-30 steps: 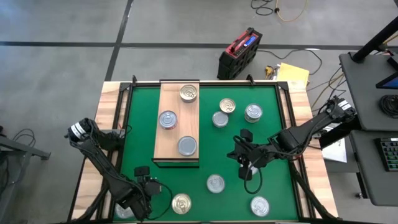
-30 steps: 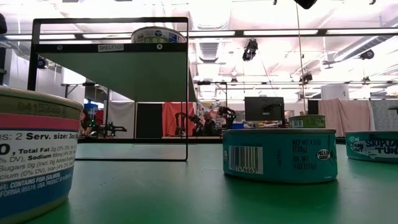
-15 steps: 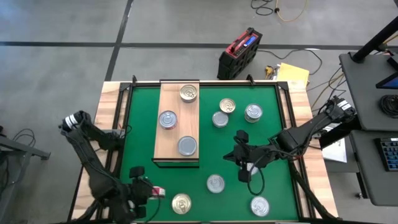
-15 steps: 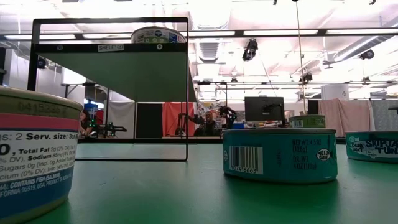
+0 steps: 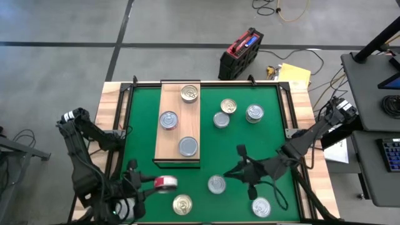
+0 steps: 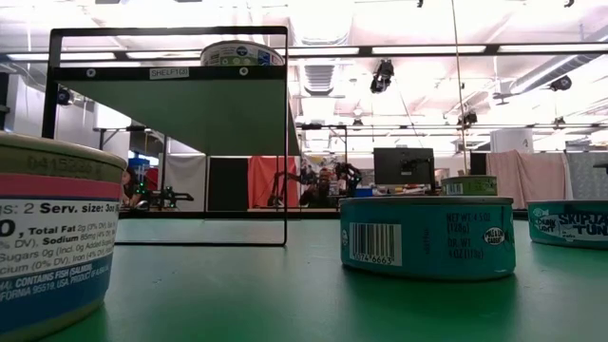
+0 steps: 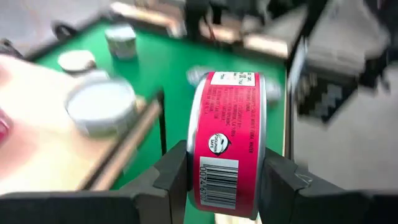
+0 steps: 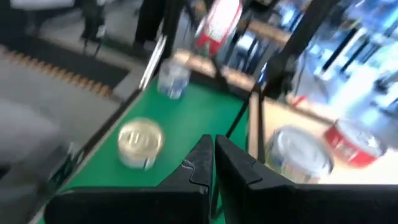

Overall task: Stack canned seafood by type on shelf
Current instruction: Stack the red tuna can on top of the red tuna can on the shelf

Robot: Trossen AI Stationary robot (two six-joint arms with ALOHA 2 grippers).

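Observation:
The wooden shelf (image 5: 177, 134) carries one gold-lidded tin (image 5: 189, 94) and two silver-lidded tins (image 5: 168, 119) (image 5: 188, 146). My left gripper (image 5: 164, 184) hovers over the near left of the green mat, short of the shelf's near end, shut on a red-labelled tin (image 7: 227, 149). My right gripper (image 5: 229, 171), shut and holding nothing, points left above the mat beside a silver tin (image 5: 216, 184). More tins rest flat on the mat: a gold-lidded one (image 5: 182, 204), one at the near right (image 5: 260, 207) and three at the far right (image 5: 228, 106). My left gripper pinches the red tin between its two fingers (image 7: 177, 171), one on each flat end, near the rim (image 7: 198, 177). The fingers point roughly level toward the table's right. The tin stands on edge, barcode side toward the wrist camera, lifted clear of the mat.
In the low view a large tin (image 6: 57, 237) fills the left foreground, with teal tins (image 6: 427, 237) (image 6: 570, 223) to its right. The shelf's black frame (image 6: 166, 133) stands beyond, raised on legs. A red case (image 5: 240, 53) lies on the floor past the table's far edge.
My left gripper has risen from the near left corner and drifted toward the shelf, rolling its wrist, so the red tin now shows on edge, clear of the mat. My right gripper has swung toward the table's near edge and turned, staying shut.

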